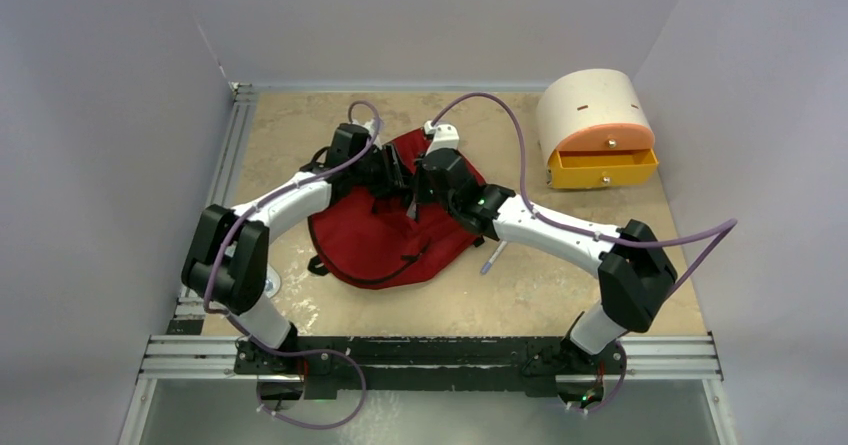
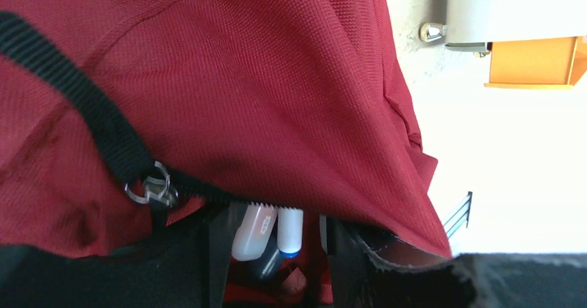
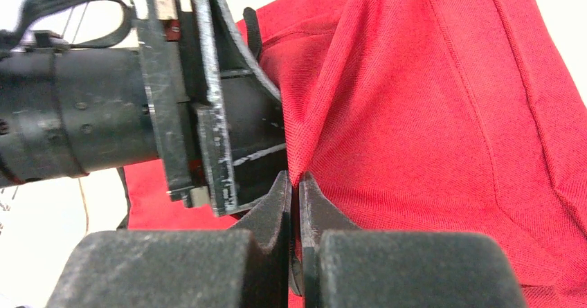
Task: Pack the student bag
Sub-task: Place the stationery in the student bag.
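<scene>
Pinching a fold of the student bag with right gripper, jaws clamped tight, to hold the mouth up. Reaching into the opening with left gripper, jaws parted, loose around white pens. Looks like drop-in step. Working at centre of table, drawer box beyond. Next: back left out straight, clear of zipper pull.

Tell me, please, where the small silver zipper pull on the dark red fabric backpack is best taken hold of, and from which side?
Probably by its ring. The silver ring-shaped zipper pull sits on the outer face of the dark red fabric backpack, right where the toothed opening begins. Pinch the ring across its flat faces, coming from outside the bag on the closed-zipper side, clear of the gap.
</scene>
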Robot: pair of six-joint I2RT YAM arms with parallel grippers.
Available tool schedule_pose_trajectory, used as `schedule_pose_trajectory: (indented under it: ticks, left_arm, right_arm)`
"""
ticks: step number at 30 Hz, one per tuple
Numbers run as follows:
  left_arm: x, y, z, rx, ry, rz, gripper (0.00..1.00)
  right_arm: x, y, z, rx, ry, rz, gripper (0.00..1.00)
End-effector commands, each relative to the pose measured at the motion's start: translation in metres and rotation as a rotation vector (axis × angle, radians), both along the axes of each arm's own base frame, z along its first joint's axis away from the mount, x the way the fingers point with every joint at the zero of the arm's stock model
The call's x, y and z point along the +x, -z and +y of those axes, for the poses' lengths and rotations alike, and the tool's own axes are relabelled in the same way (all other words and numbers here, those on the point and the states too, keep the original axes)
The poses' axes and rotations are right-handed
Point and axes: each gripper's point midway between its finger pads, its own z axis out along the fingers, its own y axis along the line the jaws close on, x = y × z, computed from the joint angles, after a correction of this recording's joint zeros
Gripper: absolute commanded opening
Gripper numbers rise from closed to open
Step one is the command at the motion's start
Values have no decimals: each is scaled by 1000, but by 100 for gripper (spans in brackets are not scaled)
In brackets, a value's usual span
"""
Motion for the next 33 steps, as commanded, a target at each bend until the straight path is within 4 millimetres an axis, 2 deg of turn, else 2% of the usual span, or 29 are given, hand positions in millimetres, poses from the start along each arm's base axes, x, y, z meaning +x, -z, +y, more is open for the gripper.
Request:
schedule_pose_trajectory:
  ticks: [1,7,11,13,18,21,26,33]
  left_arm:
    - [4,-49,16,18,-48,-138,46]
    - [-37,-60,36,4,-90,-124,42]
    - [-61,-57,51,13,-130,-112,31]
    - [-69,-56,59,32,-150,-103,26]
    - [-74,-60,76,78,-206,-127,26]
    - [-71,-67,81,99,-229,-152,26]
    - [-63,-74,83,111,-242,-177,27]
    - [-60,-67,73,96,-211,-148,27]
  right_arm:
    - [-7,-39,13,118,-32,-55,5]
    - [-6,-40,12,115,-22,-57,15]
    - [-5,-46,7,117,3,-58,26]
    - [-6,-50,1,125,21,-60,31]
    - [-15,-51,-22,162,106,-42,38]
    - [-19,-41,-50,173,244,-3,42]
    - [-29,-16,-118,196,605,51,46]
    - [-55,54,-181,149,915,234,50]
